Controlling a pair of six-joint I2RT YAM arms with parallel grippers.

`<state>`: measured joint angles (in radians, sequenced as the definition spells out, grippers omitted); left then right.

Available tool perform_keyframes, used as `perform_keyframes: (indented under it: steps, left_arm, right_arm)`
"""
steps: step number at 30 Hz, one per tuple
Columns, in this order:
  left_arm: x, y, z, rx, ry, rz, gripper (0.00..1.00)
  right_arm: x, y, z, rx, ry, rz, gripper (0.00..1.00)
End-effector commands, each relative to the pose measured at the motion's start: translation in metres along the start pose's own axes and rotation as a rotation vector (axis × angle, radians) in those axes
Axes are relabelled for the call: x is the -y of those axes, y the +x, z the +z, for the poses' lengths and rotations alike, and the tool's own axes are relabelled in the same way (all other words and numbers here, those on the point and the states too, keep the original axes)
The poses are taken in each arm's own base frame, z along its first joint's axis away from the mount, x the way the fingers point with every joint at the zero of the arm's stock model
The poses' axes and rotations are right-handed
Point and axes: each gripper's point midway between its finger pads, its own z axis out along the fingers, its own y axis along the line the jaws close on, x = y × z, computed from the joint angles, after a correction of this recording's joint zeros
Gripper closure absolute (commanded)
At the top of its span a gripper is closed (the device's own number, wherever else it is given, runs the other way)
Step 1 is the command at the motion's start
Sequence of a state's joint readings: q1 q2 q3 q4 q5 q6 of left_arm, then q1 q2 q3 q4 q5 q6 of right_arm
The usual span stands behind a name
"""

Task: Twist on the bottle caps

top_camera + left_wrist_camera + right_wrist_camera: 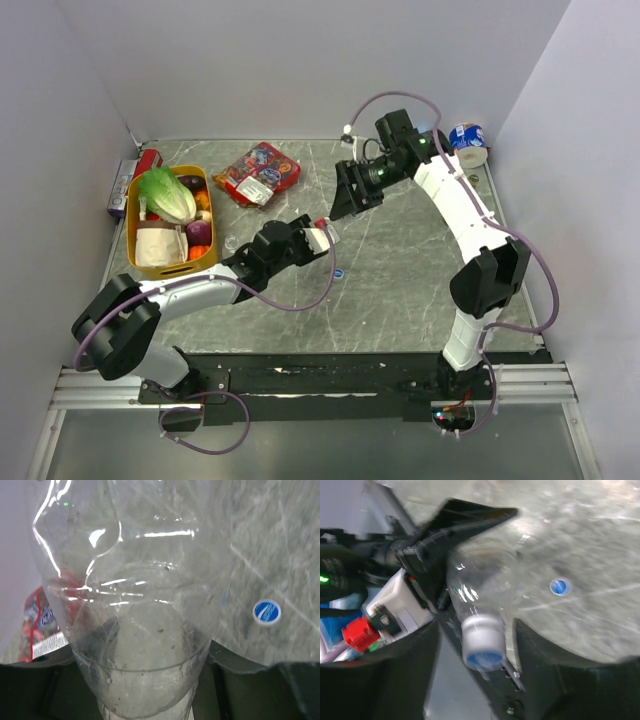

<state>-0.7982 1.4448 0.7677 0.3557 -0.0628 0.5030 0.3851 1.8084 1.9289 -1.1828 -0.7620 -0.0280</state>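
As bottle [145,655] crowds view, left tool [322,238] mostly hidden

Looking down on a grey marbled table [400,300]. At centre, black two-finger left gripper [323,238], with black two-finger right gripper [338,213] close at its 1 o'clock and a small transparent plastic bottle [331,233] faintly visible between them. Just at 6 o'clock, tiny round blue plastic cap [338,272] lying on the table. At 9 o'clock, yellow plastic basket [172,272] of vegetables. At 11, red foil packet [258,173]. At 1, blue-and-white round tin [467,143].
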Motion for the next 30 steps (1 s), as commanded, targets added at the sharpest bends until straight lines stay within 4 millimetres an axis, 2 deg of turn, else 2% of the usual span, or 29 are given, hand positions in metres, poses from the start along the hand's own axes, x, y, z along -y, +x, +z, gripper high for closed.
perform_keyframes:
  steps: [1, 2, 4, 5, 6, 8, 10, 11, 12, 13, 14, 15, 16, 17, 18, 22, 30]
  left_arm:
    - [-0.006, -0.041, 0.002, 0.135, 0.029, -0.033, 0.99]
    - [0.003, -0.043, 0.003, 0.148, 0.08, -0.035, 0.99]
    - [0.008, -0.038, 0.005, 0.142, 0.119, -0.039, 0.99]
    - [0.01, -0.039, 0.005, 0.14, 0.135, -0.043, 0.99]
    - [0.012, -0.038, 0.006, 0.142, 0.161, -0.048, 0.99]
    - [0.015, -0.04, 0.006, 0.146, 0.203, -0.044, 0.99]
    - [0.018, -0.046, 0.002, 0.178, 0.265, -0.032, 0.99]
    - [0.023, -0.042, -0.001, 0.164, 0.307, -0.027, 0.99]
    - [0.027, -0.045, -0.005, 0.188, 0.36, -0.014, 0.99]
    - [0.025, -0.049, -0.007, 0.197, 0.375, -0.007, 0.99]
    - [0.026, -0.05, -0.009, 0.204, 0.391, 0.003, 0.99]
    - [0.029, -0.046, -0.011, 0.192, 0.415, 0.023, 0.99]
    - [0.031, -0.051, -0.013, 0.209, 0.441, 0.037, 0.99]
    - [0.032, -0.05, -0.014, 0.203, 0.455, 0.046, 0.99]
    - [0.035, -0.045, -0.015, 0.188, 0.476, 0.06, 0.99]
    - [0.036, -0.049, -0.018, 0.196, 0.509, 0.087, 0.99]
    - [0.033, -0.057, -0.024, 0.22, 0.513, 0.121, 0.99]
  right_arm:
    - [-0.029, -0.035, -0.059, 0.164, -0.061, -0.097, 0.21]
    - [-0.017, -0.041, -0.075, 0.204, -0.023, -0.094, 0.18]
    - [-0.01, -0.05, -0.099, 0.27, 0.015, -0.147, 0.16]
    - [0.002, -0.052, -0.113, 0.304, 0.038, -0.154, 0.16]
    - [0.004, -0.052, -0.119, 0.314, 0.04, -0.167, 0.16]
    - [0.001, -0.046, -0.126, 0.313, 0.032, -0.297, 0.16]
    - [-0.012, -0.02, -0.124, 0.267, 0.003, -0.445, 0.19]
    - [-0.012, -0.012, -0.122, 0.253, 0.008, -0.657, 0.2]
    - [-0.035, -0.002, -0.131, 0.283, 0.034, -0.837, 0.2]
    - [-0.026, 0.017, -0.115, 0.247, 0.022, -0.893, 0.21]
    - [-0.024, 0.022, -0.113, 0.245, 0.066, -1.056, 0.2]
    - [-0.04, 0.029, -0.124, 0.288, 0.123, -1.191, 0.19]
    - [-0.034, 0.03, -0.108, 0.293, 0.142, -1.28, 0.16]
    - [-0.036, 0.028, -0.107, 0.305, 0.189, -1.372, 0.16]
    - [-0.045, 0.029, -0.111, 0.335, 0.212, -1.439, 0.16]
    - [-0.061, 0.034, -0.097, 0.328, 0.156, -1.58, 0.19]
    - [-0.064, 0.053, -0.071, 0.238, 0.072, -1.736, 0.24]
